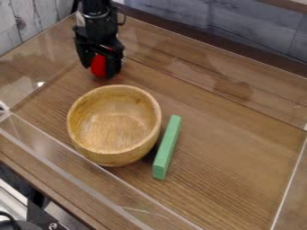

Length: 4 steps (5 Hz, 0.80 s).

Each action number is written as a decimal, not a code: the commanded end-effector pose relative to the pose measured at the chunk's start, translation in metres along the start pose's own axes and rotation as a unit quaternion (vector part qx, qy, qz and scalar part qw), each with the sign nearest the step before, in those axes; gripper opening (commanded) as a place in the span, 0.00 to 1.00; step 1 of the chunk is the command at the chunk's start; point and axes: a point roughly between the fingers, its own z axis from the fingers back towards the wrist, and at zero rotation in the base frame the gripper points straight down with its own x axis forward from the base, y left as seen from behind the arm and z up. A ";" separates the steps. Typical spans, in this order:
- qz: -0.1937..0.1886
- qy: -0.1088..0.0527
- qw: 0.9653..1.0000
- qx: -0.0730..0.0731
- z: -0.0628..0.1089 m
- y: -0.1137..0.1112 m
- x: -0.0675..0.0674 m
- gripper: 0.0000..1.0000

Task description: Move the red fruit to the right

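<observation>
Two fingers of the dark claw (100, 57) are closed in tight on the red toy fruit (100, 66), which sits at the far left of the wooden counter (216, 108), beyond the wooden bowl (114, 124); we see the claw drawn in but cannot tell how firm its grip on the fruit is. Our main worry was the closing: if the claw was not well centred over something so small and round, one finger would meet it first and nudge it away, or it would squirt out from between the tips. Should the fingers be too high when they shut, they would pinch only the upper curve and the fruit would slip back down. The bowl lies just nearer to us, so a low swing toward the near side could clip its rim, and the green block (167, 146) at the bowl's right could be knocked if the path dips that way. We would also fear a roll after a release from too high up, since a rounded shape on bare wood has little to stop it. As for its looks, the fruit is bright red and roundish, much smaller than the bowl, and partly hidden by the dark fingers, so we cannot make out its stem clearly.
</observation>
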 end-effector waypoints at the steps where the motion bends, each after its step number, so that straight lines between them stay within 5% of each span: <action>1: -0.006 -0.024 1.000 0.012 0.020 0.009 0.008 1.00; 2: -0.014 -0.024 1.000 0.011 0.027 0.011 0.009 0.00; 3: -0.008 -0.022 1.000 0.005 0.018 0.001 0.012 0.00; 4: -0.008 -0.019 1.000 -0.003 0.009 -0.008 0.014 1.00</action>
